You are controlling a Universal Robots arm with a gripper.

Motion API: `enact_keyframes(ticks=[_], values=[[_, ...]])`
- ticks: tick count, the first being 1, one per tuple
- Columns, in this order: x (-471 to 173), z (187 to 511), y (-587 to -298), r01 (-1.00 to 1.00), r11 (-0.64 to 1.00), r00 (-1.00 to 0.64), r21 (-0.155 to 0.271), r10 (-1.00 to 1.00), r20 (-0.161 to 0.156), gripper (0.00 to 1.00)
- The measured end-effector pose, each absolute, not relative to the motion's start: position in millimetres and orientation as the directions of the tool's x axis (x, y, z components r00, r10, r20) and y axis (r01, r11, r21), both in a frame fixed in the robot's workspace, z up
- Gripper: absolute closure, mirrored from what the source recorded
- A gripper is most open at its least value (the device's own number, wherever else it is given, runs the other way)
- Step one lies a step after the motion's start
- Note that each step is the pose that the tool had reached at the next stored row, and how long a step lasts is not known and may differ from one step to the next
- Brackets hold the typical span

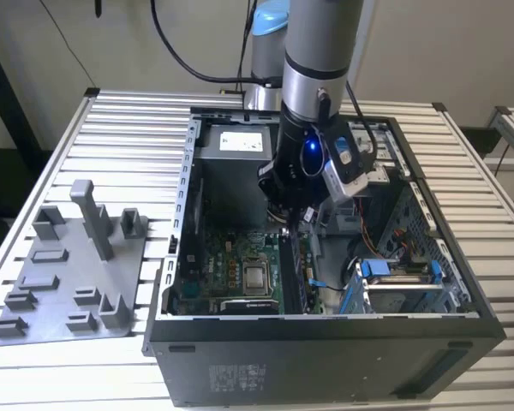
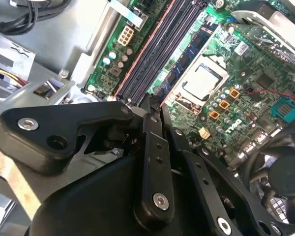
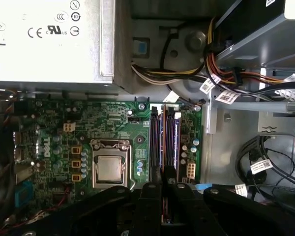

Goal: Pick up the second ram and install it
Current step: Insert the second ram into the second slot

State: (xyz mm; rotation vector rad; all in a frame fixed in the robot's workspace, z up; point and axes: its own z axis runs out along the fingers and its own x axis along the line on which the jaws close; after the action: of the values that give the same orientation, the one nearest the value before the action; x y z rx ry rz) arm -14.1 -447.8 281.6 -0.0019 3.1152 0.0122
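**Layout of the open computer case on the slatted table**

The computer case (image 1: 325,342) is set on the slatted table (image 1: 137,128), with the holder plate (image 1: 68,274) placed beside it toward the exterior view's left edge. Inside the case, the motherboard (image 1: 231,270) is laid on the floor, the processor (image 1: 257,276) seated on it, the memory slots (image 3: 163,140) just beside the processor, and the power supply (image 1: 236,141) is mounted at the far wall.

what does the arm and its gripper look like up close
The arm is a silver-grey tube with a pale blue joint cap and black cables behind. A blue light glows at its black wrist. The gripper is matte black, with flat linkage bars, silver screws and rounded knuckles.
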Motion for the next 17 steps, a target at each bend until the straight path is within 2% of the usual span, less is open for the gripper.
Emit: enact_keyframes(ticks=[17], values=[[-14.1,271.5,-447.8,-0.001,1.000,-1.000,0.008,-0.001,-0.026,0.86]])
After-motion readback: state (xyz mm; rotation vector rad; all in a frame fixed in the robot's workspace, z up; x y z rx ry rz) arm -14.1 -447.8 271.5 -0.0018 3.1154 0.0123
